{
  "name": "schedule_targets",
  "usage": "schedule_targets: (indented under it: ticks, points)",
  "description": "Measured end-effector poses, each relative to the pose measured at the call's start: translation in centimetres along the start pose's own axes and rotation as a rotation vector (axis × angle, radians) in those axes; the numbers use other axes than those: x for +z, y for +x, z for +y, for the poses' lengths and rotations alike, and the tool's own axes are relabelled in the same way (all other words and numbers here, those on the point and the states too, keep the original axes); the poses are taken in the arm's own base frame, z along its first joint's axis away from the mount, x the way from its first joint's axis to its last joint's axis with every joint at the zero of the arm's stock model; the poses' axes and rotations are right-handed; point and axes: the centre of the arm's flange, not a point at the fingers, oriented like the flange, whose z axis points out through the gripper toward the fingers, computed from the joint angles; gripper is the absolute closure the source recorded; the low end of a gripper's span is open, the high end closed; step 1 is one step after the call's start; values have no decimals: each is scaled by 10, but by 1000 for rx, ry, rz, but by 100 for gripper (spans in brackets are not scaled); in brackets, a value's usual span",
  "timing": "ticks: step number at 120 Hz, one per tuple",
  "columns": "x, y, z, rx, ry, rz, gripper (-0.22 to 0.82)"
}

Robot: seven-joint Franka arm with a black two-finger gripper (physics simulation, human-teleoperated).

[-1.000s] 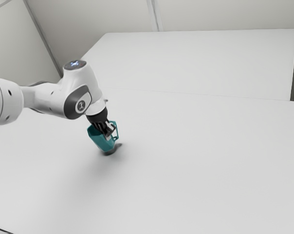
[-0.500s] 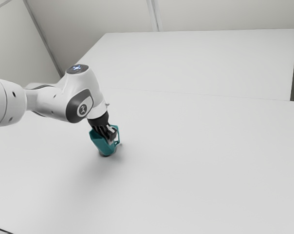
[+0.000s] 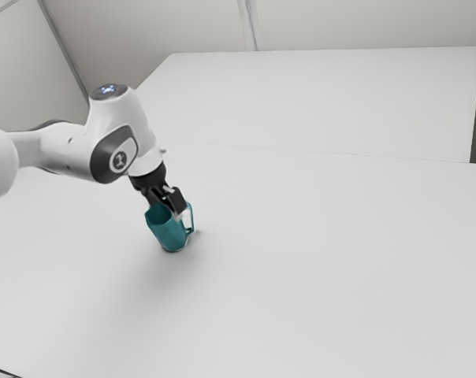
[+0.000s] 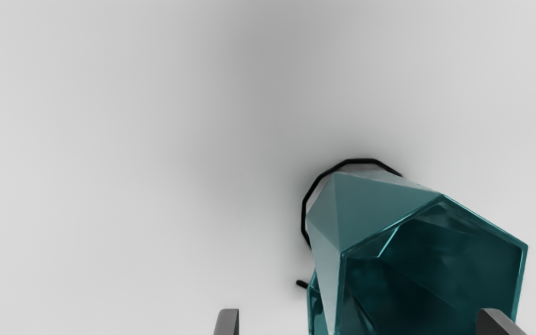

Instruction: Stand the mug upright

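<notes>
We've drawn our gripper [image 3: 176,213] up, its jaws spread — and the mug [image 3: 167,234] stands upright just below them, as wanted.

No readable text or numbers; marks [image 3: 120,161] on the arm [image 3: 53,150] too small.

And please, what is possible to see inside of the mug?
Inside the mug, its dark teal, angular walls can be seen. One finger of the pincer covers part of the opening, so what is behind it is hidden.
</notes>
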Motion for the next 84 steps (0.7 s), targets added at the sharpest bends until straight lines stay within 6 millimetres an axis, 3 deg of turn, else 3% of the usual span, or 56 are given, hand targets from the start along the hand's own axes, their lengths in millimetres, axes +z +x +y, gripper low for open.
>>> schedule_targets:
  ticks: [21,41,84]
  points:
    - [-33,-10,-3,7,-5,-37,2]
    - [-80,-29,7,-2,-15,-55,1]
    - [-150,-39,22,-21,-18,-16,0]
